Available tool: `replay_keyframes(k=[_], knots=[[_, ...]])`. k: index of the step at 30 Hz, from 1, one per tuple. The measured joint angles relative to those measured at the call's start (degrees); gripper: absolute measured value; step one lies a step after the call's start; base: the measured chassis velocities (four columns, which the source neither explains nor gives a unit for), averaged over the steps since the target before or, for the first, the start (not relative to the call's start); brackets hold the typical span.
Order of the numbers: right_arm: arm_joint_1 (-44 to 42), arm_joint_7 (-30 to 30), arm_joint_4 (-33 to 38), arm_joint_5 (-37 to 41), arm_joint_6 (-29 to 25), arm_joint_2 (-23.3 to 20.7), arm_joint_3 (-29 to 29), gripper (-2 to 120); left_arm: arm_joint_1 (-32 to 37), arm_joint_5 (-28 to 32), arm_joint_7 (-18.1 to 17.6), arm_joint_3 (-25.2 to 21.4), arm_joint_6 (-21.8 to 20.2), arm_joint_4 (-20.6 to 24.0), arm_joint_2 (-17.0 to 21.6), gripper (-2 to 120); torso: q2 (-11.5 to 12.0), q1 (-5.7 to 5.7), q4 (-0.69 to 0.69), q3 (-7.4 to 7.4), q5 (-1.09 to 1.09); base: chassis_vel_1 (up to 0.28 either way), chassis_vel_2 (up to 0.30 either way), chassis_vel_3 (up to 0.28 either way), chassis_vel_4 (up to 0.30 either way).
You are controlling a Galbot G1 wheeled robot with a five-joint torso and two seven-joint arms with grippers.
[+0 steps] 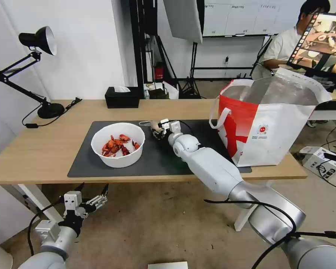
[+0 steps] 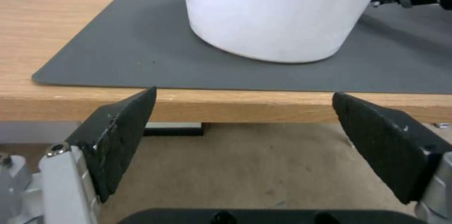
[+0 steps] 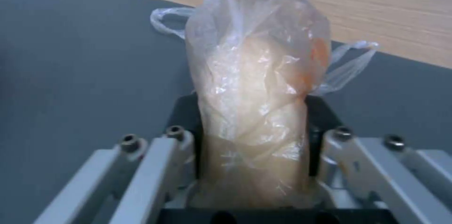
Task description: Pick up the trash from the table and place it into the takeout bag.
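Light-wood table (image 1: 44,149), grey mat (image 1: 156,160), right pincer (image 1: 161,129) clamping wrapped ball (image 3: 256,86), left pincer (image 2: 245,143) agape.

Dark grey rectangular mat (image 1: 164,158) open between white round bowl (image 1: 118,145) and large white-red takeout bag (image 1: 267,123); black tissue box (image 1: 121,97) at light-wood table's (image 1: 37,153) far edge.

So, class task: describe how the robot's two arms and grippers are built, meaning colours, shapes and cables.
Both arms are glossy white-and-silver tubes with rounded joints and black cables looped outside. The left gripper has two black wedge-shaped pads on silver-white brackets. The right gripper has pale grey slotted finger links with silver bolts and black pads.
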State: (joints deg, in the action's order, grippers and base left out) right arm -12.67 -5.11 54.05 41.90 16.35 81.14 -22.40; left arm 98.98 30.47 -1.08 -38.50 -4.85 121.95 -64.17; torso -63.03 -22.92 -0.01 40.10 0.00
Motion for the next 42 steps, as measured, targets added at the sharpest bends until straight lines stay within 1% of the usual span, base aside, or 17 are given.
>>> replay_keyframes(k=[2,6,8,13,15,16,17,18,19,21,24,25,28,29,33,37,42], knots=[[-0.64,-1.18,2.97,1.44,0.49,-1.72,-0.37,22,-0.13,-0.01,0.00,0.19,0.01,0.00,0.15,100,0.00,0.00,0.01,0.00,0.00,0.000,0.000,0.000,0.000],[-1.12,-1.94,4.99,2.39,0.66,-3.07,-0.45,15,-0.26,-0.02,0.00,0.38,0.01,0.02,0.26,100,0.00,0.00,0.00,0.00,0.01,0.000,0.000,0.000,0.000],[-2.22,-3.02,8.39,2.90,0.04,-5.08,-0.02,8,-0.40,-0.03,-0.03,0.57,0.01,0.24,0.43,100,0.00,0.00,0.02,0.00,0.00,0.000,0.000,0.000,0.000],[-4.53,-4.41,13.25,1.03,-2.88,-7.05,2.44,8,-0.36,-0.03,-0.05,0.56,0.01,0.63,0.46,100,0.00,0.00,0.00,0.00,0.01,0.000,0.000,0.000,0.000],[-7.52,-7.45,20.09,-4.02,-6.65,-9.50,5.01,8,0.11,-0.10,-0.09,0.48,0.18,0.72,0.35,100,0.00,0.00,0.01,0.00,0.01,0.000,0.000,0.000,0.000],[-10.09,-11.20,24.52,-11.25,-11.51,-11.07,6.94,8,0.44,-0.28,-0.14,0.50,0.38,0.72,0.13,100,0.00,0.00,0.01,0.00,0.01,0.000,0.000,0.000,0.000],[-10.09,-11.20,24.52,-11.25,-11.51,-11.07,6.94,8,0.44,-0.28,-0.14,0.50,0.38,0.72,0.13,100,0.00,0.00,0.01,0.00,0.01,0.000,0.000,0.000,0.000],[-12.28,-13.93,28.17,-17.13,-14.60,-11.89,9.16,8,0.54,-0.43,-0.14,0.62,0.41,0.81,-0.06,100,0.00,0.00,0.01,0.00,0.01,0.000,0.000,0.000,0.000],[-13.94,-16.03,30.95,-19.58,-15.35,-12.40,10.70,8,0.61,-0.55,-0.14,0.69,0.42,0.98,-0.15,100,0.00,0.00,0.01,-0.01,0.00,0.000,0.000,0.000,0.000],[-15.26,-17.65,32.91,-20.78,-15.45,-12.72,11.72,8,0.73,-0.63,-0.17,0.71,0.43,1.17,-0.19,100,0.00,0.00,0.01,0.00,0.00,0.000,0.000,0.000,0.000],[-19.71,-22.55,40.54,-24.99,-14.13,-14.08,16.35,7,1.27,-0.92,-0.36,0.39,0.43,1.96,-0.13,100,0.00,0.01,0.01,-0.01,0.02,0.000,0.000,0.000,0.000],[-19.71,-22.55,40.54,-24.99,-14.13,-14.08,16.35,7,1.27,-0.92,-0.36,0.39,0.43,1.96,-0.13,100,0.00,0.01,0.01,-0.01,0.02,0.000,0.000,0.000,0.000],[-21.59,-27.50,46.19,-28.45,-9.06,-16.23,20.07,7,1.70,-1.59,-0.42,0.37,0.43,2.37,-0.51,100,0.00,0.00,0.01,-0.01,0.01,0.000,0.000,0.000,0.000],[-21.59,-27.50,46.19,-28.45,-9.06,-16.23,20.07,7,1.70,-1.59,-0.42,0.37,0.43,2.37,-0.51,100,0.00,0.00,0.01,-0.01,0.01,0.000,0.000,0.000,0.000],[-21.76,-31.12,49.35,-29.82,-3.88,-19.08,23.13,7,2.03,-2.16,-0.42,0.70,0.40,2.70,-0.98,100,0.00,0.00,0.01,0.00,0.01,0.000,0.000,0.000,0.000],[-20.87,-33.22,50.20,-26.54,0.07,-23.08,25.65,7,2.01,-2.46,-0.42,1.17,0.33,2.82,-1.13,100,0.00,0.00,0.01,0.00,0.01,0.000,0.000,0.000,0.000],[-20.60,-33.40,50.00,-22.97,2.18,-24.86,26.13,7,2.04,-2.55,-0.41,1.27,0.19,3.04,-1.11,100,0.00,0.00,0.01,0.00,0.01,0.000,0.000,0.000,0.000]])
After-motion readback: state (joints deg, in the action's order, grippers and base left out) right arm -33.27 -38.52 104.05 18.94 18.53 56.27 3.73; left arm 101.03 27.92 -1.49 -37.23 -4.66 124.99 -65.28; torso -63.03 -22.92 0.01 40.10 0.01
